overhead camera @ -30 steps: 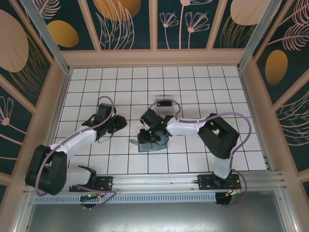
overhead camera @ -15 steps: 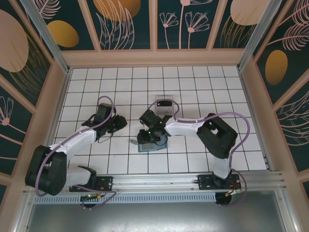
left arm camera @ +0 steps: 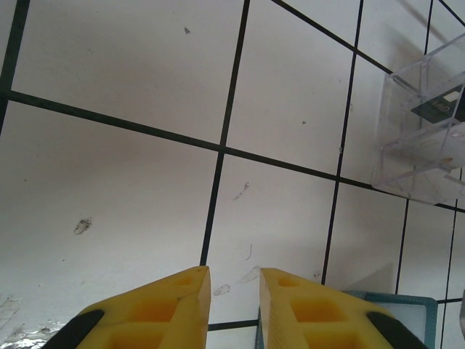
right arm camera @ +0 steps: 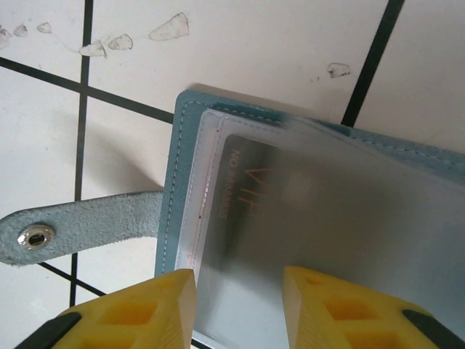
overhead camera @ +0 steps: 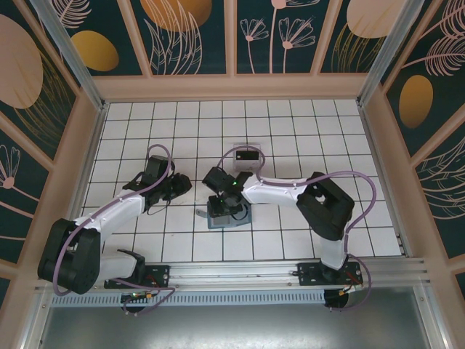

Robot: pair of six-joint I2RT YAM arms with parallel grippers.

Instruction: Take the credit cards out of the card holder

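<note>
The teal card holder (right arm camera: 171, 190) lies open on the tiles, its strap tab (right arm camera: 87, 227) pointing left. A dark grey credit card (right arm camera: 290, 211) with pinkish lettering sits under its clear sleeve. My right gripper (right arm camera: 240, 280) hovers just over that sleeve, jaws apart, nothing clamped. From above, the right gripper (overhead camera: 227, 203) is over the card holder (overhead camera: 225, 218). A dark credit card (left arm camera: 439, 109) lies in the clear tray (left arm camera: 418, 156). My left gripper (left arm camera: 235, 276) is over bare tile left of the card holder (left arm camera: 396, 309), its jaws narrowly apart and empty.
The clear plastic tray (overhead camera: 245, 155) stands one tile beyond the card holder. My left arm (overhead camera: 123, 207) stretches over the left-middle tiles. Wooden walls (overhead camera: 232, 87) enclose the tiled floor on three sides.
My right gripper's jaws have spread wider over the card holder, and its wrist has shifted slightly left. The left arm has not moved.
</note>
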